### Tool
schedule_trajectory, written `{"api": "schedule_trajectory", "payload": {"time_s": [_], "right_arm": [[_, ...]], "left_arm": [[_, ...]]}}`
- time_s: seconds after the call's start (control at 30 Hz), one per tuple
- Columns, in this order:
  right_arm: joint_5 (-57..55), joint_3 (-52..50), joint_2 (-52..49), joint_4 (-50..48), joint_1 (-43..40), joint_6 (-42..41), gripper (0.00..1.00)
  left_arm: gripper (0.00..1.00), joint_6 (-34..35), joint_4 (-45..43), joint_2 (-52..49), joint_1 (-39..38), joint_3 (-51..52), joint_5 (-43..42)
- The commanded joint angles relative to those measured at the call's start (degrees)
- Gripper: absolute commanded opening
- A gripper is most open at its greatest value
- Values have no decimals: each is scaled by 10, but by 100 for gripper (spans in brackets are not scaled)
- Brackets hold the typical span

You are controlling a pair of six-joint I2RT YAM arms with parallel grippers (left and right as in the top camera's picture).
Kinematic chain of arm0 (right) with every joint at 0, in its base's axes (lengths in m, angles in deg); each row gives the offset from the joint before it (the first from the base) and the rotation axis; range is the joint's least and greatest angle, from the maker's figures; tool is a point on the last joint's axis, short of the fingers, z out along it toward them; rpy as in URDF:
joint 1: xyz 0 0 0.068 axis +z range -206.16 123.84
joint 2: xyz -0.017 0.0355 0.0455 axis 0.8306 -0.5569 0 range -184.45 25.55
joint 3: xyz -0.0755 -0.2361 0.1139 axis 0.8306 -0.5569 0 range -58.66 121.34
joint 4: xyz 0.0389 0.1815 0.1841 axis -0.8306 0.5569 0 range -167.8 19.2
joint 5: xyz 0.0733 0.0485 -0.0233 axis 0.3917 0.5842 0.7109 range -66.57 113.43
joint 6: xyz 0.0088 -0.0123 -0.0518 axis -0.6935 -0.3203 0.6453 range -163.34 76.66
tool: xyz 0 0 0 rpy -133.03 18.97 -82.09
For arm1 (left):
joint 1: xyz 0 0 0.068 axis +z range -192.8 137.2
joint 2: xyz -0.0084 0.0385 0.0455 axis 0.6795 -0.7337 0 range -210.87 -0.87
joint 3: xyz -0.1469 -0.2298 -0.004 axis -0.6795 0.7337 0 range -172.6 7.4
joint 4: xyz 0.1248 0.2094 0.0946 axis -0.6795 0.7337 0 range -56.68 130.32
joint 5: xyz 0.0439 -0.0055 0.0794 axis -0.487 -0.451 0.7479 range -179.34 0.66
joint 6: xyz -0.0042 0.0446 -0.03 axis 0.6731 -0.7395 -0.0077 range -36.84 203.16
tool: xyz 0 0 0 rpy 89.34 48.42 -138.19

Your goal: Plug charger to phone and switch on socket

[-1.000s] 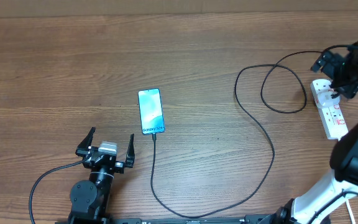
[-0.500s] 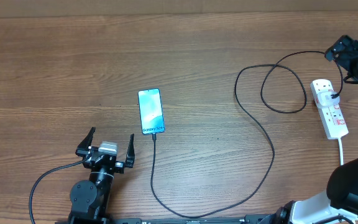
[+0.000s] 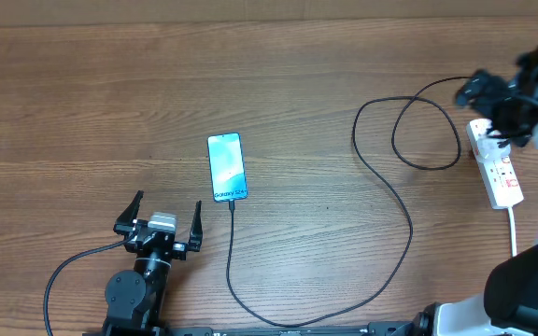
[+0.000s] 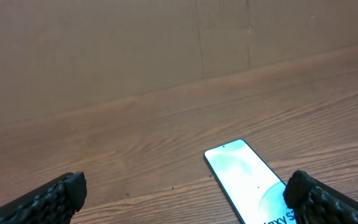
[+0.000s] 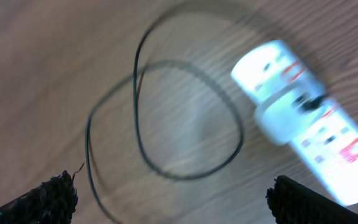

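The phone (image 3: 227, 167) lies flat mid-table with its blue-teal screen lit, and it shows in the left wrist view (image 4: 247, 177). The black charger cable (image 3: 395, 201) runs from the phone's near end, loops along the front and coils toward the socket; the coil shows blurred in the right wrist view (image 5: 166, 124). The socket (image 3: 496, 163) is a white strip with red switches at the far right, seen blurred in the right wrist view (image 5: 303, 118). My left gripper (image 3: 164, 222) rests open and empty near the phone. My right gripper (image 3: 487, 98) hovers open above the socket's far end.
The wooden table (image 3: 82, 103) fills the view. A brown wall (image 4: 104, 50) stands behind it. The strip's white cord (image 3: 515, 238) runs toward the front right edge. The right arm's white body (image 3: 530, 280) fills the front right corner.
My right gripper swung away from the socket toward the far right edge, then back left above the socket's far end. The left arm, phone and cable have not moved.
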Motion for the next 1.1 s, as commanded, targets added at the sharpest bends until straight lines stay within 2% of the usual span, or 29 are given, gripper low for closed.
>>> {"api": "schedule_trajectory", "payload": {"time_s": [0.0, 0.27, 0.5, 0.8, 1.07], "right_arm": [[1, -47, 30, 0, 45, 2, 100], [1, -94, 52, 0, 117, 2, 100], [1, -119, 72, -8, 120, 2, 100], [1, -261, 117, -38, 120, 2, 100], [1, -329, 127, -38, 120, 2, 100]], "left_arm": [[100, -7, -1, 7, 7, 2, -4], [100, -7, -1, 7, 7, 2, -4], [100, -7, -1, 7, 7, 2, -4], [100, -7, -1, 7, 7, 2, -4], [100, -7, -1, 7, 7, 2, -4]]}}
